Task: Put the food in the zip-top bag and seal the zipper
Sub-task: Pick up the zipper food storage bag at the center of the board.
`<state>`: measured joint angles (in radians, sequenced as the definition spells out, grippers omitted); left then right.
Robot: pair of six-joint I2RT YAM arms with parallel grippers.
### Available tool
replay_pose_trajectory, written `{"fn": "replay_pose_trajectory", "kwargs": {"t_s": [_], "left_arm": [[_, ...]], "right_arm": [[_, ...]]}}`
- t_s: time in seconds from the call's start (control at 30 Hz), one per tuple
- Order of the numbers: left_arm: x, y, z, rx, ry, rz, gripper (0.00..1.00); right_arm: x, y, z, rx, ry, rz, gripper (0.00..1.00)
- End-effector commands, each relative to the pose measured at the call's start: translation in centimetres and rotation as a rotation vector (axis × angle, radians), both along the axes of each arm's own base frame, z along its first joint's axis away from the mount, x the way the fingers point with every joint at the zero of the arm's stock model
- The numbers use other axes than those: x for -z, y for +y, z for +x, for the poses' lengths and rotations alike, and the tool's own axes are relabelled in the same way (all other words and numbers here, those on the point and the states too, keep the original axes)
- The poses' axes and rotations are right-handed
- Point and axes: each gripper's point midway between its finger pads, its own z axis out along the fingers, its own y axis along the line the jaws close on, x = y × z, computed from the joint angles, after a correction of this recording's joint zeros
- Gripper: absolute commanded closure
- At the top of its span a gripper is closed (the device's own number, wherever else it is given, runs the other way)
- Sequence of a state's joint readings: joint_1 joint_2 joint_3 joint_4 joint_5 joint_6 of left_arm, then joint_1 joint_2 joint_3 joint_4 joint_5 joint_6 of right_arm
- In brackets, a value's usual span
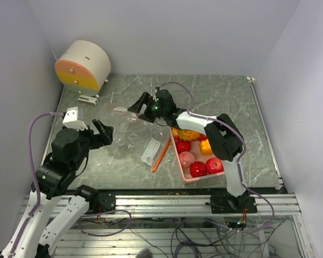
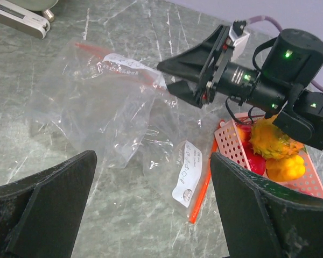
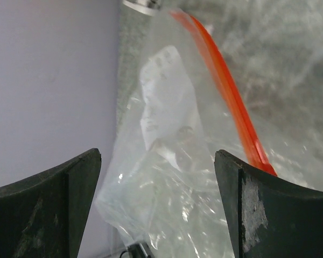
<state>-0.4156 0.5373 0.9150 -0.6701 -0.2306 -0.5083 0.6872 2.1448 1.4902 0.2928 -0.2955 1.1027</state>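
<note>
Found left end effector (image 1: 102, 132) wide open and empty, hanging over the left of the table (image 1: 124, 169), aimed toward the bags. Judged the step as getting a bag open, with no loading begun. Saw a clear bag (image 2: 97, 102) lying crumpled mid-table, red zipper (image 2: 91, 49) along its far edge, nothing inside as far as could be told. Saw a second bag (image 2: 167, 161) nearer, flat, with an orange zipper (image 2: 202, 188), likewise empty. Found right end effector (image 1: 138, 106) open too, jaws set either side of the first bag's zipper edge; could not tell whether touching. Reckoned on needing next a close on that lip, then a pinch from the left on the opposite lip to spread the mouth. Found all the food (image 1: 214, 165) further right in the pink basket (image 2: 230, 138), just beside the second bag: apples (image 1: 198, 169), peach (image 1: 187, 158), pepper (image 1: 206, 147), bumpy orange fruit (image 1: 185, 134).
</note>
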Motion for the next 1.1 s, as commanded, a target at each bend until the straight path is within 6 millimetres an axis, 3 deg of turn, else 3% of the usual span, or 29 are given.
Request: {"fn": "replay_pose_trajectory", "kwargs": {"t_s": [0.0, 0.1, 0.3, 0.53, 0.67, 0.77, 0.83, 0.93, 1.07], "left_arm": [[0.6, 0.6, -0.1, -0.023, 0.007, 0.021, 0.02], [0.7, 0.6, -0.1, -0.019, 0.007, 0.019, 0.02], [0.3, 0.6, -0.5, -0.014, -0.007, 0.011, 0.02], [0.0, 1.1, -0.9, -0.022, -0.010, 0.027, 0.02], [0.1, 1.2, -1.0, -0.026, -0.014, 0.025, 0.01], [0.3, 1.1, -0.9, -0.022, -0.013, 0.022, 0.02], [0.3, 1.0, -0.9, -0.021, -0.012, 0.020, 0.02], [0.3, 1.0, -0.7, -0.027, -0.009, 0.017, 0.01], [-0.4, 0.9, -0.5, -0.036, -0.014, -0.005, 0.01]], "right_arm": [[0.0, -0.8, -1.7, 0.038, 0.052, -0.043, 0.13], [0.2, 0.0, -1.8, 0.034, 0.042, -0.080, 0.12], [3.3, 2.2, -0.8, 0.010, 0.119, -0.068, 0.12], [5.2, 2.6, -0.5, 0.015, 0.128, -0.083, 0.16], [5.4, 2.4, -1.4, -0.013, 0.088, -0.106, 0.43], [5.5, 2.6, -2.6, -0.071, 0.083, -0.077, 0.79], [5.7, 2.6, -3.1, -0.098, 0.081, -0.067, 0.98], [4.0, 3.0, -3.7, -0.166, 0.012, -0.035, 1.00], [-0.7, 2.2, -4.5, -0.218, -0.175, -0.038, 1.00]]}}
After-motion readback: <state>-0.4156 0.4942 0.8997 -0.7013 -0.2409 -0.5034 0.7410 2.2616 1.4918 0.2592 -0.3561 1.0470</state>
